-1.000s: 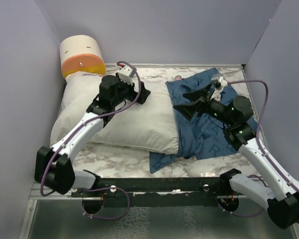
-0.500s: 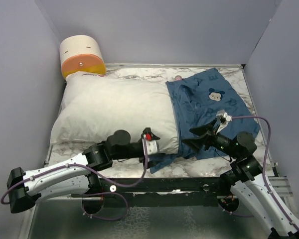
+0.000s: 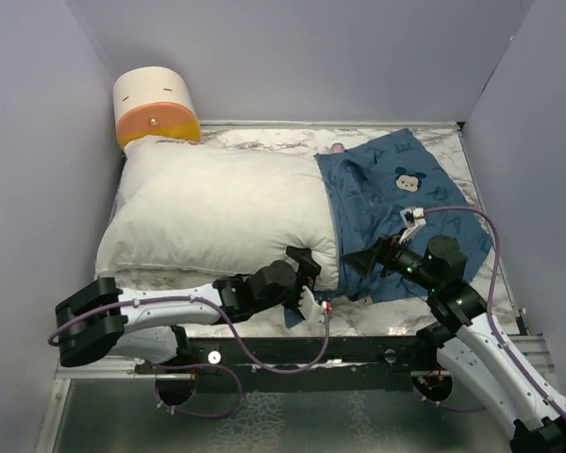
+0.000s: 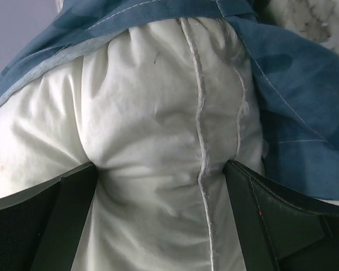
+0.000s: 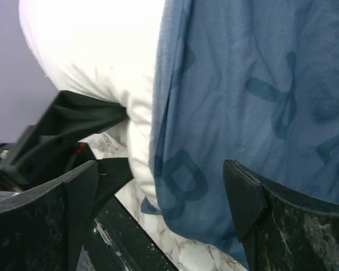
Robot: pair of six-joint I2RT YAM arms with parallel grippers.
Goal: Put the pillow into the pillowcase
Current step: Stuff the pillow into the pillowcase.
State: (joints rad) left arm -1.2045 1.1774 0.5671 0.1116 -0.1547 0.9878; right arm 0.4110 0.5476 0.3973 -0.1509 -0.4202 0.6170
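Both claws open wide: left claw [image 4: 161, 165] straddles a pillow [image 4: 147, 113] corner, right claw [image 5: 161, 166] hangs over the pillowcase [image 5: 243, 84]. Pillow's right end hidden under the pillowcase hem.

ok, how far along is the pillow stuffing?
Done: only the right end of the pillow sits inside the mouth of the pillowcase; blue fabric laps over that corner. In hand: left end effector straddles that corner, fingers wide; right end effector hangs open by the pillowcase's near edge. Remaining: nearly the whole pillow lies outside.
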